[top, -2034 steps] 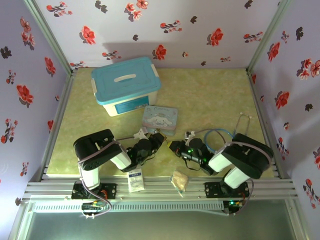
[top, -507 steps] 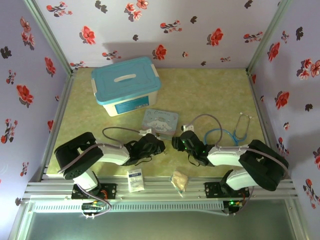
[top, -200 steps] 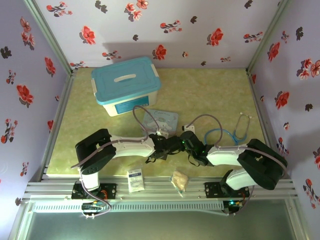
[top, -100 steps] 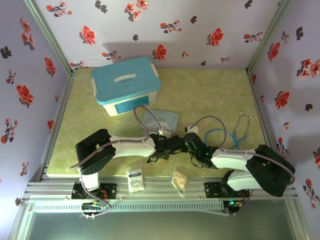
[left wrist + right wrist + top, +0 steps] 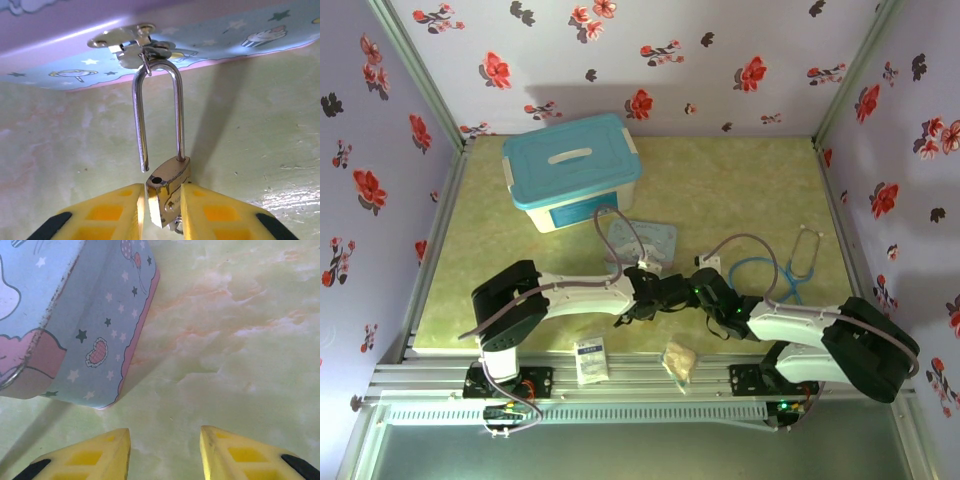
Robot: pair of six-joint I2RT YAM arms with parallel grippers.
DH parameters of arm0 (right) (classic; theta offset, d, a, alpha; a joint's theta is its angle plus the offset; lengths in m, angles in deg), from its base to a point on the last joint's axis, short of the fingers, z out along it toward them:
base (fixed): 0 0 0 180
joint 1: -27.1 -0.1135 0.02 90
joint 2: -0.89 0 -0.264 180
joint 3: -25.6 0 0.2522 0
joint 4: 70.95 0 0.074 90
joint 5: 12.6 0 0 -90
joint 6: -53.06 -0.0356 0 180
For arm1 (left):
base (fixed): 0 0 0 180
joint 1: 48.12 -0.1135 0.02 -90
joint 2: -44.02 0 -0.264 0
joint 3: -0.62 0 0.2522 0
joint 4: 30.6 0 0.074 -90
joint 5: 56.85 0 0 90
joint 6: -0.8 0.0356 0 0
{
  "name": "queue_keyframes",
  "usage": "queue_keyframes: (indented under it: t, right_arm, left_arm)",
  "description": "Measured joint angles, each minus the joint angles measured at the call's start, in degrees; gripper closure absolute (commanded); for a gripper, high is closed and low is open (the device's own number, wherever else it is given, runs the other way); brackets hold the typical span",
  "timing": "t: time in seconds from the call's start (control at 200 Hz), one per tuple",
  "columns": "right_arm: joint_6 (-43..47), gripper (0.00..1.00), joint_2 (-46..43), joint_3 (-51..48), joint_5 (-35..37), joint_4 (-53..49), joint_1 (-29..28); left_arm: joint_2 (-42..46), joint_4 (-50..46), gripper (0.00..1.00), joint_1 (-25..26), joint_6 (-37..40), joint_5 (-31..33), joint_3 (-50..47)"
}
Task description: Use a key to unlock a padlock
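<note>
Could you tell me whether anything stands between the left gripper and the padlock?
Nothing visible does. The padlock sits with its body directly between the yellow fingers of the left gripper, while its opened shackle hangs from the hasp of the cartoon tin.

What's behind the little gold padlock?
The cartoon tin: the padlock's open shackle hooks through its silver clasp. The left gripper, pinching the padlock, covers its bottom end.

Left arm [image 5: 582,292] and right arm [image 5: 788,320] reaching inward, wrists close, left fingers [image 5: 111,211] pinched narrow, right fingers [image 5: 235,446] parted
</note>
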Motion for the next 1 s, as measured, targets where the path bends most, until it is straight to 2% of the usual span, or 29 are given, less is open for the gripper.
queue_keyframes:
  t: [0.195, 0.3, 0.425, 0.56, 0.66, 1.0]
  right_arm:
    - [0.0, 0.59, 0.0, -0.2, 0.0, -0.2, 0.0]
    - [-0.1, 0.59, 0.0, -1.0, 0.0, -0.2, 0.0]
    - [0.0, 0.59, -1.0, -1.8, 0.1, -0.3, 0.0]
    - [0.0, 0.59, -3.9, -2.8, 0.2, -0.3, 0.0]
    - [0.0, 0.58, -6.0, -3.0, 0.2, -0.5, 0.0]
    - [-0.7, 0.57, -9.1, -4.4, 0.2, -0.7, 0.0]
  left_arm:
    - [-1.0, -0.9, 0.74, 1.7, 0.0, 0.6, 1.3]
    - [-0.7, 2.0, 0.62, 1.5, 0.4, -0.1, -0.4]
    - [3.5, 6.9, 0.54, -0.3, 2.7, -2.1, -6.7]
    - [13.0, 14.1, 0.53, -4.5, 7.2, -7.6, -13.8]
    - [16.5, 19.3, 0.54, -7.3, 9.8, -10.9, -16.8]
    - [11.8, 23.2, 0.53, -8.3, 11.8, -12.5, -17.4]
